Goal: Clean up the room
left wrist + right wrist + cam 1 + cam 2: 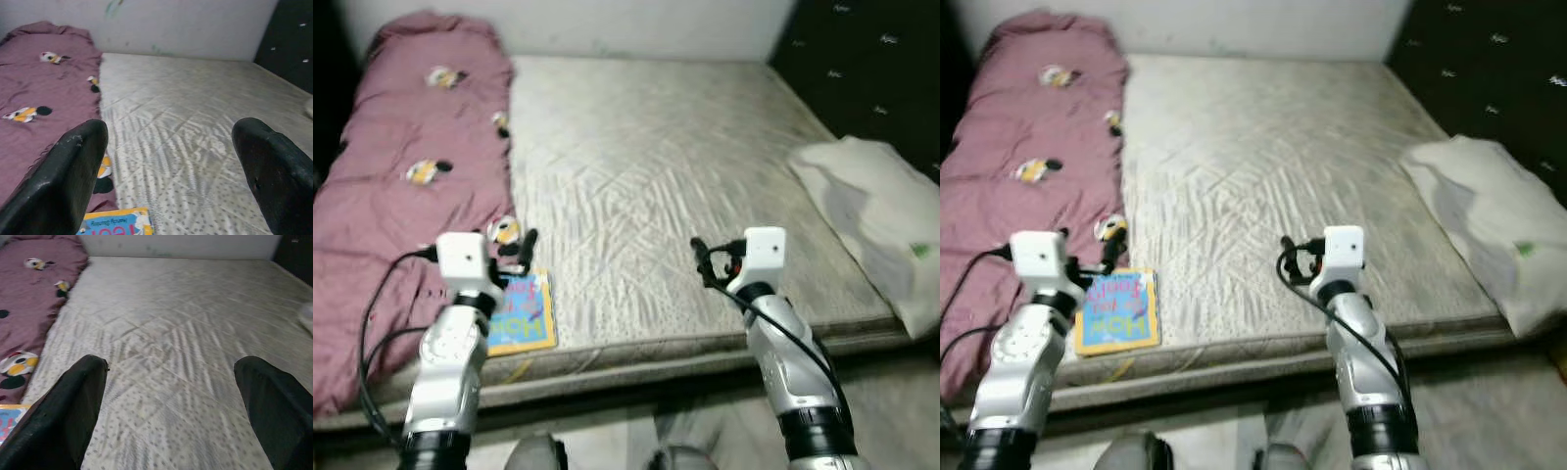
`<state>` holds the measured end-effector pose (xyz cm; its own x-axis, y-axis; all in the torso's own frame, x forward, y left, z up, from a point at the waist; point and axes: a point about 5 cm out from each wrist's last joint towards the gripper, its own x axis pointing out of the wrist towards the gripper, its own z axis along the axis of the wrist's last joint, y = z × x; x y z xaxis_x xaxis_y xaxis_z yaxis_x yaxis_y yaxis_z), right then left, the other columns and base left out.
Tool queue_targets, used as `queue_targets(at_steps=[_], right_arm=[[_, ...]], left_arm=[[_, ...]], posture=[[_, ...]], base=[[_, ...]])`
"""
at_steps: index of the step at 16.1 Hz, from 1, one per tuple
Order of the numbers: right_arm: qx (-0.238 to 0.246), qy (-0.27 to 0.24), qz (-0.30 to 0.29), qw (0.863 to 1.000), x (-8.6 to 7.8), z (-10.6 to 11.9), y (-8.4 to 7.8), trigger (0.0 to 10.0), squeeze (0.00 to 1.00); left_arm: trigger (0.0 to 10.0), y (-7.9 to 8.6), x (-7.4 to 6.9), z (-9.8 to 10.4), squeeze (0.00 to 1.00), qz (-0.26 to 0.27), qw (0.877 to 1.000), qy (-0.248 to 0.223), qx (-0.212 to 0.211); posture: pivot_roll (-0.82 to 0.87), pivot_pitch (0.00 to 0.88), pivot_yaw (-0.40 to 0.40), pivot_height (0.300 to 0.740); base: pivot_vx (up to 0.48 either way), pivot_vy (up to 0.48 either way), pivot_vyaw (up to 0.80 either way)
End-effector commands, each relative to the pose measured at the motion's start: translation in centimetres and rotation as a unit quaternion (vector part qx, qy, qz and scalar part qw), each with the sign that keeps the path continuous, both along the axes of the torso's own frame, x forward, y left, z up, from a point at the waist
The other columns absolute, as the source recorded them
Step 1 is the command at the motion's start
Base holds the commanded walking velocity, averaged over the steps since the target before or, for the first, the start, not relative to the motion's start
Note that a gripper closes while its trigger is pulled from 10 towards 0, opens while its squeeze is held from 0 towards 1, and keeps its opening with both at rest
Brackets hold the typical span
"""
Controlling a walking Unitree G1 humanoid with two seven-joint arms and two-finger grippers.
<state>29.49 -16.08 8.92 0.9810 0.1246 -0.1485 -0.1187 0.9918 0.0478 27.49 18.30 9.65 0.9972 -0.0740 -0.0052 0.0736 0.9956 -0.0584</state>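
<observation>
A bare quilted mattress [666, 186] lies ahead of the robot, with a pink blanket [406, 186] printed with small cartoon figures bunched along its left side and a white pillow [876, 220] hanging over its right edge. A colourful book [524, 313] lies flat near the front edge of the mattress, just beside the blanket's hem, its blue and yellow cover facing up. The left gripper [514, 257] is raised over the near left part of the mattress, above the top end of the book, and its two black fingers [63, 181] are spread wide apart with nothing between them; in the wrist view a corner of the book shows below them. The right gripper [705, 262] is held over the middle of the front part of the mattress, well apart from the book and the pillow, its fingers [266, 401] likewise parted and holding nothing. Below the mattress edge the floor [891, 401] looks pale, though that strip is too blurred to tell more
</observation>
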Motion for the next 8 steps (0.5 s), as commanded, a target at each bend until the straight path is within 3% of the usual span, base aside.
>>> queue_targets(at_steps=[1,8], right_arm=[[-0.003,0.002,-0.013,1.0,-0.09,0.06,-0.83,10.0,0.0],[-0.001,0.005,-0.009,1.0,-0.02,0.03,-0.73,10.0,0.0]], left_arm=[[10.0,-0.87,0.14,-0.01,0.0,-0.011,1.0,0.002,-0.006],[10.0,-0.96,0.05,-0.04,0.0,-0.009,1.0,0.0,-0.003]], posture=[[0.0,0.068,-0.072,0.74],[0.0,0.07,-0.072,0.74]], base=[[0.0,0.48,0.0],[0.0,0.48,0.0]])
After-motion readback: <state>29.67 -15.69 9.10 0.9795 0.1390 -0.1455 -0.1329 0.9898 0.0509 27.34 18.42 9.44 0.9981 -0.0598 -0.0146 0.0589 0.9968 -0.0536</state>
